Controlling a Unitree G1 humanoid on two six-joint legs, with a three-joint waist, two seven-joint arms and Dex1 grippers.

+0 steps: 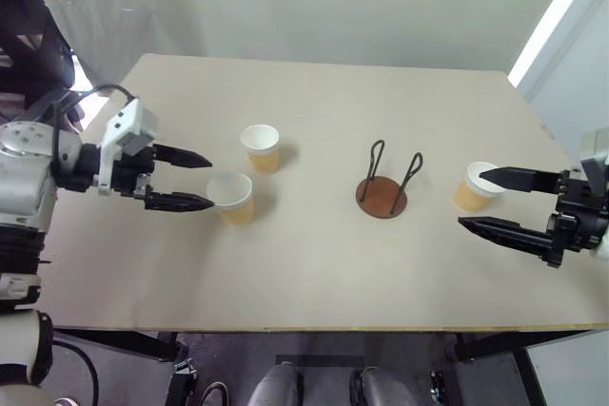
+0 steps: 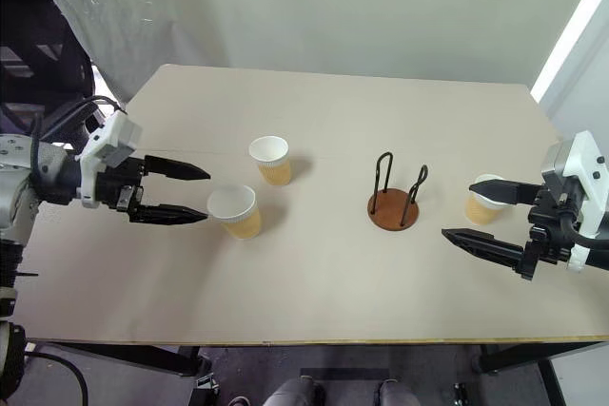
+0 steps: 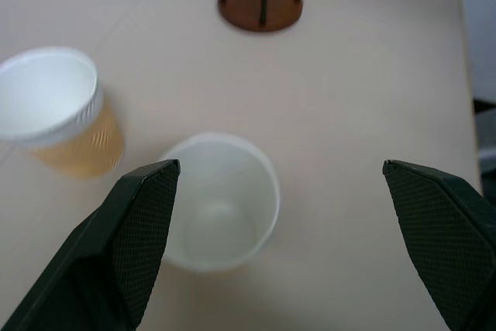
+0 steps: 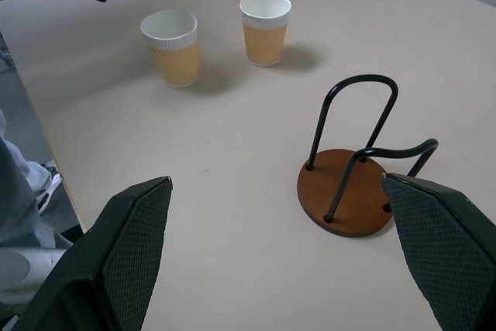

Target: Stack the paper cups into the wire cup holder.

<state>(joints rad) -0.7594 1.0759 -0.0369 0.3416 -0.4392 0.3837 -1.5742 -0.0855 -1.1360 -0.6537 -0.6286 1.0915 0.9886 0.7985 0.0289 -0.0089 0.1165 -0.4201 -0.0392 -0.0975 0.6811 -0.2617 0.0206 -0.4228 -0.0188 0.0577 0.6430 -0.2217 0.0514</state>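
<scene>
Reaching in from either side with left gripper (image 1: 196,179) and right gripper (image 1: 481,199) both spread wide, empty. Standing upright on the pale table (image 1: 314,263): three ribbed tan paper cups (image 1: 231,197), two left of the brown-disc wire cup holder (image 1: 383,196), one right.

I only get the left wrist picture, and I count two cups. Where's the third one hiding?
Observer: The third paper cup stands upright on the table, on the robot's right side of the wire cup holder.
Operator: Is the other arm close to it?
Observer: Not very. The right gripper is well above the height of that cup with its jaws open. It does not touch the cup.
Operator: My picture cuts off the holder's top. Is anything stacked up there?
Observer: No. Both wire loops end in rounded tops, and no cup sits between them.
</scene>
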